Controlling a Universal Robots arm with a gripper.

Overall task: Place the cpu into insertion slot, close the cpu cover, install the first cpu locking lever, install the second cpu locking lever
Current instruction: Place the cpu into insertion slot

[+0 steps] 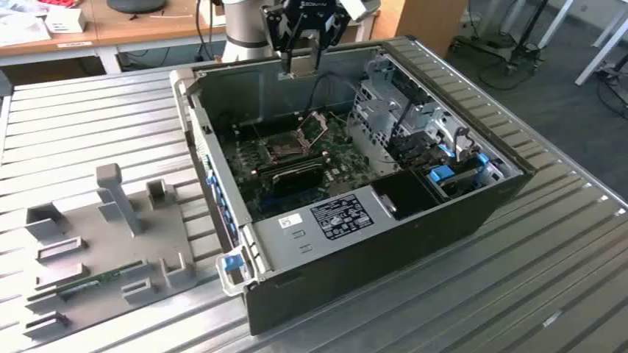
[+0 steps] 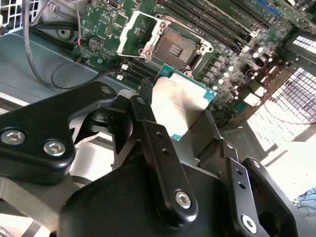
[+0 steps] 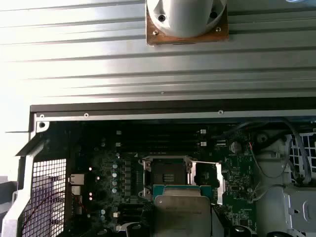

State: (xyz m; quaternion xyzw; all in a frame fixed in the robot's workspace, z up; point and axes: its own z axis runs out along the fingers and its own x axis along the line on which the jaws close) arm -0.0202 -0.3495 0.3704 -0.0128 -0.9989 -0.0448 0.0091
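The black two-fingered gripper (image 1: 300, 53) hangs over the inside of the open grey computer case (image 1: 393, 243), which lies on the slatted metal counter (image 1: 549, 243). It is pinching the cpu (image 1: 299, 66), a small flat square chip with a dull grey metal top and a green edge. In the second wrist view, one finger presses on each side of the chip (image 2: 182, 96).

The insertion slot (image 1: 287, 149), a square dark socket with a metal rim on the green motherboard (image 1: 339, 158), is bare and lies well below the chip. In the exterior view it sits below the gripper and only slightly towards that view's left. The chip is therefore high above the socket, well apart from it but roughly over it.

The cpu cover (image 1: 316, 126), a thin silvery frame plate, stands swung open on the exterior view's right side of the socket, so the opening is clear. In the first wrist view the chip (image 3: 180, 210) shows just short of the socket (image 3: 165, 175), with their edges roughly parallel.
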